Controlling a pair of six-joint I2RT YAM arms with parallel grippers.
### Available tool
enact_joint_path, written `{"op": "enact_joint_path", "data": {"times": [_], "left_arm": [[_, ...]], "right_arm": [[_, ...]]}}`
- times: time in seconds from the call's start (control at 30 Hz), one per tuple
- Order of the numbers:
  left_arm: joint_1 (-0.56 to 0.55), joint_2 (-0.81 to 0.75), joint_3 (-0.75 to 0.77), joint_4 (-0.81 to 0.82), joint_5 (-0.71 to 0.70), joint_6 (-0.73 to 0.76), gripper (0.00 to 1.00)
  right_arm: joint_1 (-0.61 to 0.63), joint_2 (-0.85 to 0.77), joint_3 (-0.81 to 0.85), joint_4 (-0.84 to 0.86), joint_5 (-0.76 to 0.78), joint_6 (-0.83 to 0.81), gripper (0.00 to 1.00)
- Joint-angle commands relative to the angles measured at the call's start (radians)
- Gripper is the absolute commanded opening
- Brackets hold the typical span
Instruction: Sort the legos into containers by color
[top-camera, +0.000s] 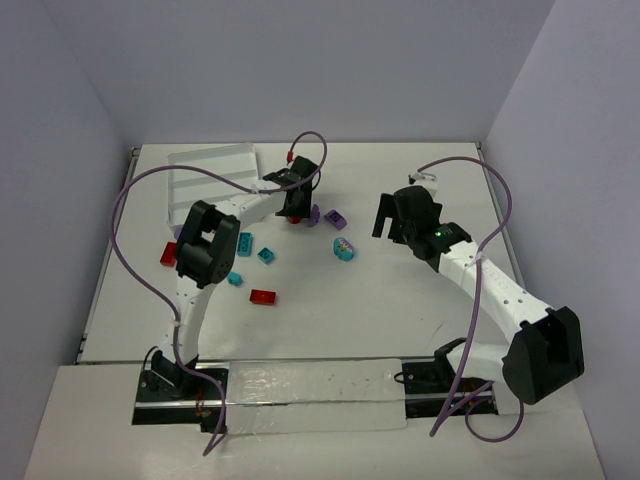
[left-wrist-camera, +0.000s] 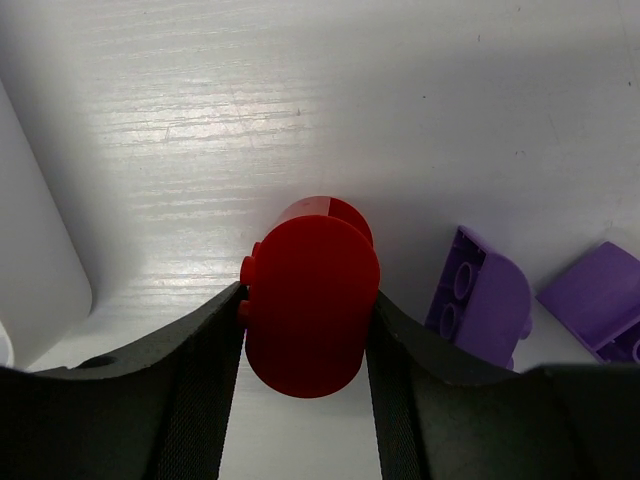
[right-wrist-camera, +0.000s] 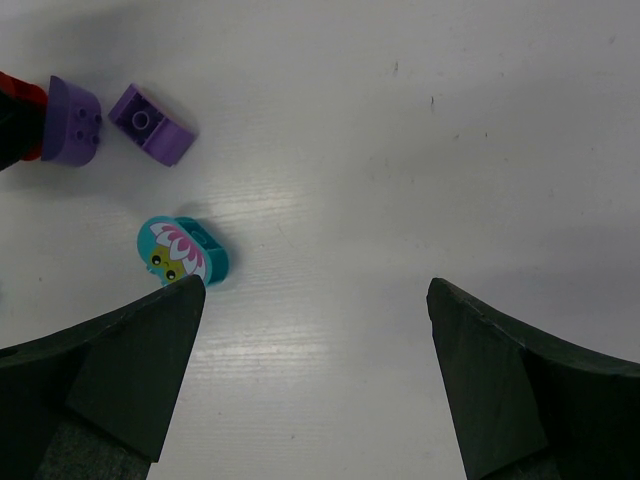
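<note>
While the left jaws clamp a red brick (left-wrist-camera: 312, 305) near the white tray (top-camera: 212, 172), the right jaws gape.

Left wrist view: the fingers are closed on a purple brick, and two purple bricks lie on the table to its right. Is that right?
No. What the left gripper holds between its fingers is a red brick, not a purple one, as the left wrist view shows. The two purple bricks do lie on the table to its right.
</note>
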Motion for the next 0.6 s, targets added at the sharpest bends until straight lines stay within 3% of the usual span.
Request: {"op": "enact_joint_path", "data": {"times": [0.0,0.23,0.43,0.57], "left_arm": [[0.000,-0.029,-0.002,0.020,-0.008,0.001,0.40],[0.001,-0.096,0.049,-0.021,-0.062,0.036,0.12],[0.041,-0.185,0.082,-0.031,-0.063,0.043,0.10],[0.142,-0.263,0.080,-0.019,-0.068,0.028,0.11]], "right_arm": [[0.005,0.001,0.051,0.003,0.009,-0.004,1.00],[0.006,0.009,0.060,0.007,0.003,-0.011,1.00],[0.005,0.019,0.079,-0.003,0.005,-0.029,1.00],[0.005,0.014,0.094,-0.018,0.046,-0.052,1.00]]}}
